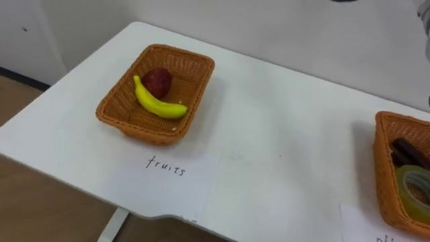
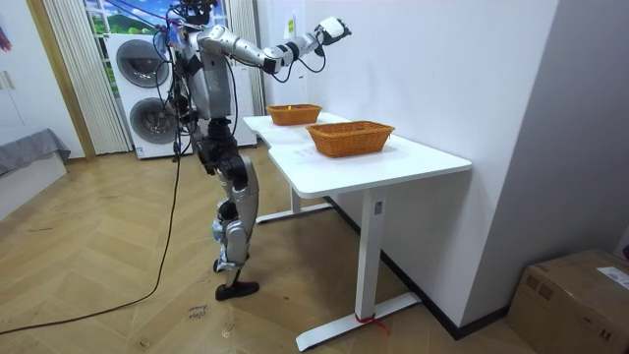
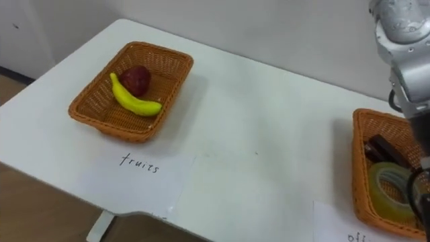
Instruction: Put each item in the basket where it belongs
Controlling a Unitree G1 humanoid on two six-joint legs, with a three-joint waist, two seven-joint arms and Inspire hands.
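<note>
Curved yellow banana (image 1: 160,104) and dark red apple (image 1: 158,82) lie touching in the fruit basket (image 1: 114,111), tape roll (image 1: 413,191) in the other basket (image 1: 384,171) well right of it, right hand (image 2: 332,28) raised high, its fingers impossible to make out.

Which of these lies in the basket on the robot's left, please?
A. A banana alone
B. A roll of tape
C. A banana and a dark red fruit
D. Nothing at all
C: in the left basket a yellow banana lies against a dark red fruit, while the tape roll sits in the right basket.
</note>
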